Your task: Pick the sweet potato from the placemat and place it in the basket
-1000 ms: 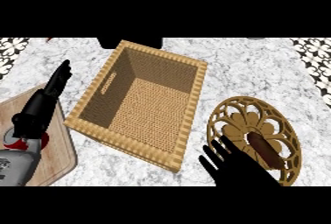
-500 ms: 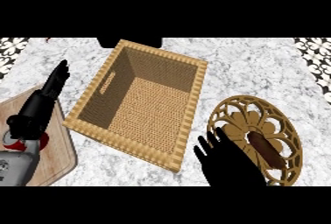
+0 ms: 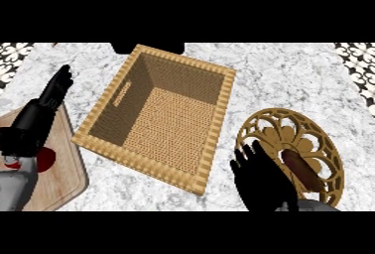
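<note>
A brown sweet potato (image 3: 302, 169) lies on a round gold openwork placemat (image 3: 320, 141) at the right of the counter. My right hand (image 3: 261, 179) is open, fingers straight, over the placemat's left part, just left of the sweet potato and apart from it. A rectangular woven basket (image 3: 211, 145) with nothing inside stands in the middle, left of the placemat. My left hand (image 3: 51, 97) rests open at the left, above a cutting board.
A wooden cutting board (image 3: 67, 168) lies at the lower left with a red object (image 3: 45, 158) on it, partly hidden by my left forearm. The counter is grey marble, with patterned tile showing at the top corners.
My right hand has moved slightly forward and to the right. The left hand has moved a little to the left.
</note>
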Available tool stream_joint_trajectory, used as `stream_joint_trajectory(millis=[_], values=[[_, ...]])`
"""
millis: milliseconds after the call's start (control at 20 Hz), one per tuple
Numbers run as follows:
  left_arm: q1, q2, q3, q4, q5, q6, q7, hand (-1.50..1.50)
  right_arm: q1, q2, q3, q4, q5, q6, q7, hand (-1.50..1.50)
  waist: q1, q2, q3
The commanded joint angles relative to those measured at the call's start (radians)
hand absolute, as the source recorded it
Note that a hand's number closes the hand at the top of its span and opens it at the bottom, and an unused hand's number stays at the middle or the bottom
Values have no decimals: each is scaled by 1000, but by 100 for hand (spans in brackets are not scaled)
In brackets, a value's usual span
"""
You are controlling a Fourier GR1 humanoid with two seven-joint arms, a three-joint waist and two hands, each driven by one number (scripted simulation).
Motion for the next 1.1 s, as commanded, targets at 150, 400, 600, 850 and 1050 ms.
stream_joint_trajectory(millis=[150,400,600,850,1050], values=[[17,-65,-22,-41,-67,20,5,0,-6,-52,26,88,100,-9,-95,-150,1,1,1],[21,-75,-12,-20,-82,8,3,0,49,-246,79,124,204,-225,-267,-150,0,1,1],[-32,-45,63,47,-41,-62,-27,0,-17,-117,56,261,261,-219,-315,-150,2,2,0],[42,-93,33,-15,-87,-17,-27,0,56,-302,73,267,344,-454,-483,-150,2,1,1],[69,-109,35,-36,-110,-37,-30,0,91,-205,44,280,412,-416,-475,-150,0,1,0]])
